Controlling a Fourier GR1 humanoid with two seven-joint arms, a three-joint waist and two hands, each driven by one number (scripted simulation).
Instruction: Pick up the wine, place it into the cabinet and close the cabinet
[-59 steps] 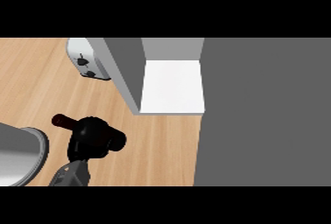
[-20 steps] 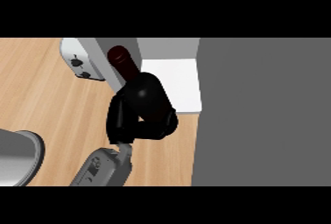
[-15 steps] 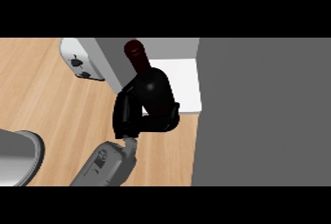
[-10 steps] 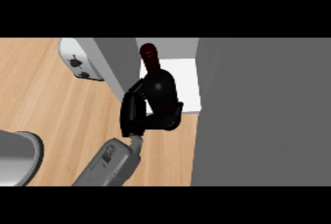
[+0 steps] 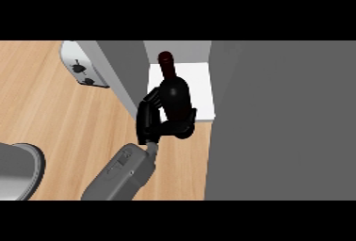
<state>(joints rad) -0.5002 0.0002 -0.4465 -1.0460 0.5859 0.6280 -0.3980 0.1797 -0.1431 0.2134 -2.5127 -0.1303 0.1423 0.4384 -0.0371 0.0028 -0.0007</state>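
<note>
Since half a second ago the left hand (image 5: 156, 123), fingers clamped round the wine bottle (image 5: 175, 92), has carried it over the cabinet (image 5: 198, 77) shelf's edge, neck pointing inward (away from the wrist), so a push would likely follow that axis.

No legible text, no labels, no numbers — nothing readable anywhere

A white toaster (image 5: 84, 70) stands on the wooden counter (image 5: 62, 117); nearer than the toaster, well apart from it, sits a grey round vessel (image 5: 17, 172).
</note>
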